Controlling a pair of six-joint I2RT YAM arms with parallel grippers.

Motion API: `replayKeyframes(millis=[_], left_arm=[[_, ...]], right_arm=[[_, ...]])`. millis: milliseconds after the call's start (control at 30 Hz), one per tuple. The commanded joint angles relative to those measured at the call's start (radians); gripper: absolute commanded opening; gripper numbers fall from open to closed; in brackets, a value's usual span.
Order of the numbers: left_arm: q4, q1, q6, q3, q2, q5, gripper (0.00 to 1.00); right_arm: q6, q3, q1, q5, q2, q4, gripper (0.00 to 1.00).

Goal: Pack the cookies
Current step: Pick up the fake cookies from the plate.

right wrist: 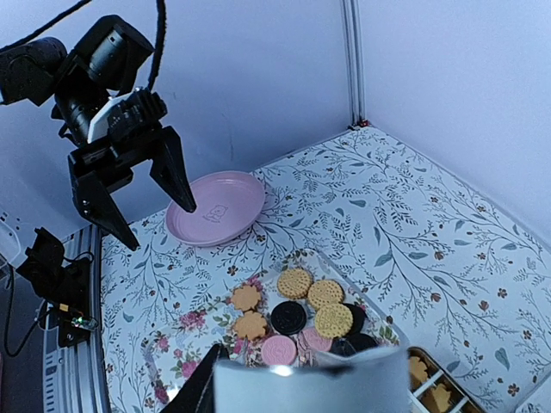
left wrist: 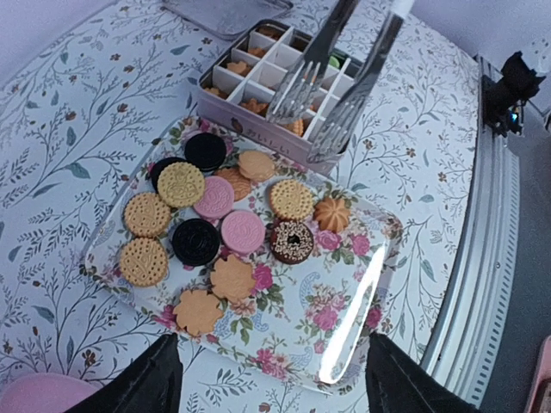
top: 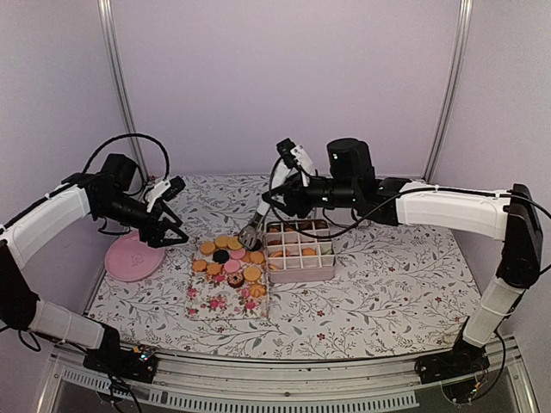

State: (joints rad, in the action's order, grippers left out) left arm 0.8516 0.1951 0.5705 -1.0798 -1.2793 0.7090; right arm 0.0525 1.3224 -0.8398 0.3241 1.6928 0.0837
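Across the floral tablecloth (top: 387, 284), the right arm (top: 448, 206) reaches toward the middle while the left arm (top: 52, 215) hangs above the pink plate (top: 133, 258). The left gripper (right wrist: 159, 224) is spread wide and holds nothing. Between them lie a floral tray (left wrist: 336, 318) and, just beyond it, a divided tin (left wrist: 250, 129). The right gripper (top: 282, 182) is clamped on a pair of fork-tipped tongs (left wrist: 318, 56). Their prongs stand apart over the tray, beside the tin, with nothing visible between them.

Most of the cookies (left wrist: 243, 231) sit bunched on the tray's far half, some overlapping. A few tan ones already lie in the tin's cells.

The next pick looks best taken from the edge of the bunch, at a cookie lying flat and alone. The prongs should straddle it squarely and close only enough to lift it, since a hard squeeze could crack or flip it. The carry should clear the tin's wall and let go low over a vacant cell.
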Motion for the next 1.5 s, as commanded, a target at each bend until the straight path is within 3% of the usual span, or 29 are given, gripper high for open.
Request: replayKeyframes(millis=[0,167,467,700,1033,1467], left_arm=[[0.013,-0.096,-0.009,0.015,-0.048,0.056,0.74],[0.005,-0.168,0.001,0.023,-0.079,0.072,0.74],[-0.037,-0.178,-0.003,0.04,-0.078,0.055,0.73],[-0.044,-0.178,0.011,0.047,-0.062,0.038,0.73],[-0.046,-0.177,0.015,0.032,-0.067,0.048,0.73],[-0.047,-0.177,0.023,0.03,-0.065,0.057,0.73]], right_arm=[[-0.023,0.123,-0.062,-0.06,0.14,0.037,0.39],[-0.041,0.245,-0.108,-0.101,0.263,0.024,0.39],[-0.042,0.329,-0.143,-0.151,0.362,0.023,0.39],[-0.077,0.305,-0.142,-0.231,0.364,-0.012,0.39],[-0.012,0.265,-0.15,-0.173,0.377,0.008,0.44],[0.002,0.269,-0.177,-0.196,0.405,0.06,0.42]])
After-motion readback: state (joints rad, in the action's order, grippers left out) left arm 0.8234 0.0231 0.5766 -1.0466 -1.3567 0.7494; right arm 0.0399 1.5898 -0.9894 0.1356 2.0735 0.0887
